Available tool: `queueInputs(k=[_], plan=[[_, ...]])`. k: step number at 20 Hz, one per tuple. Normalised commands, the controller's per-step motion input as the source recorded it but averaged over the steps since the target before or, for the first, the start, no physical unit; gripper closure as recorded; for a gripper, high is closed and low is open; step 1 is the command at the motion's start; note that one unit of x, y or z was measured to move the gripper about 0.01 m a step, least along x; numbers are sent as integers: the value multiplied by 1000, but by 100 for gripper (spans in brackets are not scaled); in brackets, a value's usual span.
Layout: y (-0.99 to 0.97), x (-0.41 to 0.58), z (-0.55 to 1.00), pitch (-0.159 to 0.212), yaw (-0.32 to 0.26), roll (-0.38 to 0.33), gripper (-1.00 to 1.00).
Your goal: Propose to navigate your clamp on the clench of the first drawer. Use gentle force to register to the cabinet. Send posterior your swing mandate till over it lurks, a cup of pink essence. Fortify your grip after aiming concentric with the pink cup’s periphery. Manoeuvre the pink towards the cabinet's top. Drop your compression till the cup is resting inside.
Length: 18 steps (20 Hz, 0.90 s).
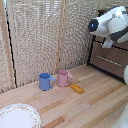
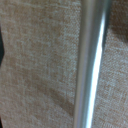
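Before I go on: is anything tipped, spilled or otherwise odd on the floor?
Nothing stands out. The pink cup and blue mug stand upright side by side, a small yellow item lies beside them, and the plate sits flat. No spills.

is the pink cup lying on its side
No, the pink cup stands upright on the wooden floor, beside the blue mug.

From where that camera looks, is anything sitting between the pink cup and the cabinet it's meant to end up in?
Nothing visible blocks it. The pink cup stands on the wooden floor; the blue mug is on its far side from the cabinet, and a small orange object lies low, nearer the camera. The gripper itself is not clearly visible.
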Motion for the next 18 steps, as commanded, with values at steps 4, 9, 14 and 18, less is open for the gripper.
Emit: queueInputs(k=[4,9,14,18], plan=[[-10,92,-2,2,121,0,100],[-23,5,-1,5,83,11,100],[46,1,2,14,59,74,100],[616,0,27,-19,-138,143,100]])
